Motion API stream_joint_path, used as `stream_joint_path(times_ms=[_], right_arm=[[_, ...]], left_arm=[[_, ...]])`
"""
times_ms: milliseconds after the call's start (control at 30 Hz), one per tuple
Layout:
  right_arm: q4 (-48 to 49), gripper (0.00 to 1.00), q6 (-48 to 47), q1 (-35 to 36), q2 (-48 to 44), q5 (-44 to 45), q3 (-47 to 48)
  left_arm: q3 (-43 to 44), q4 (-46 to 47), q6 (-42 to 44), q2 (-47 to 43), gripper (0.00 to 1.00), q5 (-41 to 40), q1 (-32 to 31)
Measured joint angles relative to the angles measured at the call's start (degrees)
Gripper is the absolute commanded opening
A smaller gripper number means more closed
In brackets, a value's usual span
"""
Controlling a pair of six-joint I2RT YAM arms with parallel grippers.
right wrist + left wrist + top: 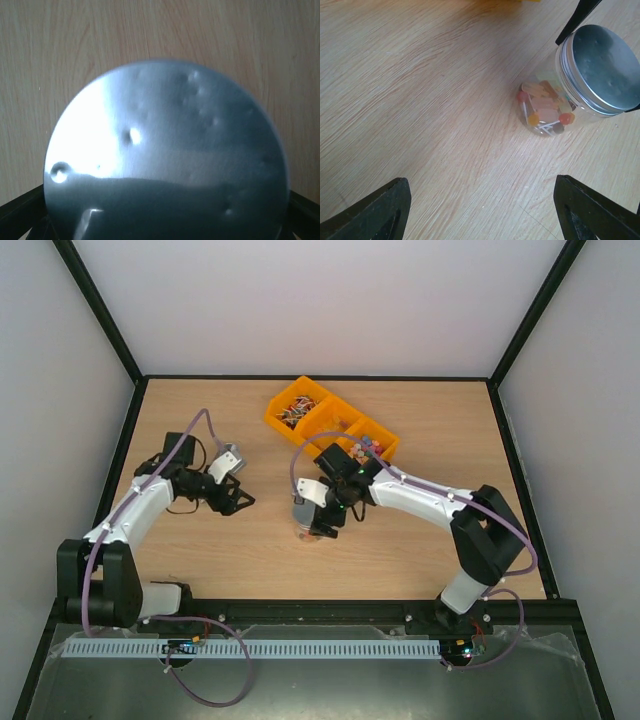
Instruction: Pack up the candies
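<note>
A clear jar [309, 528] stands on the table with a grey metal lid [603, 66] on it. Orange, red and pale candies [545, 107] show through its wall. My right gripper [320, 512] is over the jar, its fingers [574, 21] closed against opposite sides of the lid. The lid [165, 150] fills the right wrist view. More candies lie in the orange bins: red-white-dark pieces [296, 407], amber pieces [336, 426] and pastel cubes [370, 447]. My left gripper [237, 502] is open and empty, low over bare table left of the jar, also seen in the left wrist view [482, 202].
The three-part orange bin [278, 425] sits at the back middle of the wooden table, just behind the right arm. Black frame rails run along the table's edges. Bare wood lies between the left gripper and the jar.
</note>
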Motion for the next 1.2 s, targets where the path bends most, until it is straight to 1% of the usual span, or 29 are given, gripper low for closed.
stream_joint_path(times_ms=[167,400,467,633,667,733,767,867,967,1000,1100,1200], right_arm=[[-1.99,0.99,-0.74,-0.98,-2.62,1.01,-3.98],[-2.03,0.99,0.04,-1.18,-4.46,1.49,-4.20],[-1.90,0.99,0.26,-1.62,-5.51,1.53,-4.66],[-2.38,0.99,-0.46,-5.05,-10.64,1.55,-9.27],[-2.75,1.00,-0.72,-5.95,-12.00,1.38,-10.25],[-4.35,0.94,-0.87,-7.58,-14.82,0.52,-11.41],[-5.09,0.90,-0.66,-8.24,-16.09,-0.20,-11.47],[-5.05,0.72,1.46,-9.03,-19.23,-2.91,-11.34],[-3.82,0.57,6.69,-9.01,-20.22,-6.80,-9.79],[-2.93,0.53,8.11,-9.01,-20.09,-7.85,-9.27],[0.02,0.42,12.37,-9.01,-19.17,-11.89,-7.93],[1.75,0.38,14.71,-9.01,-16.37,-14.40,-6.88]], left_arm=[[-0.22,1.86,-2.27,-0.44,0.84,0.02,-2.62],[-0.61,3.91,-5.35,-1.01,0.87,-0.13,-4.02],[-0.61,4.17,-5.84,-1.18,0.86,-0.31,-4.02],[-0.15,3.61,-6.60,-1.20,0.80,-0.74,-4.42],[0.22,3.23,-6.64,-1.20,0.77,-0.85,-4.72],[1.49,2.29,-6.58,-1.20,0.69,-1.05,-6.19],[1.99,2.10,-6.71,-1.20,0.64,-1.03,-7.10],[3.17,1.88,-7.50,-1.14,0.46,-0.81,-10.40],[4.04,2.29,-8.76,-0.42,0.28,-0.04,-13.88],[4.31,2.45,-9.44,-0.07,0.24,0.26,-14.82],[4.76,3.93,-10.93,1.53,0.14,1.25,-17.97],[5.11,5.25,-12.26,3.17,0.11,1.92,-20.24]])
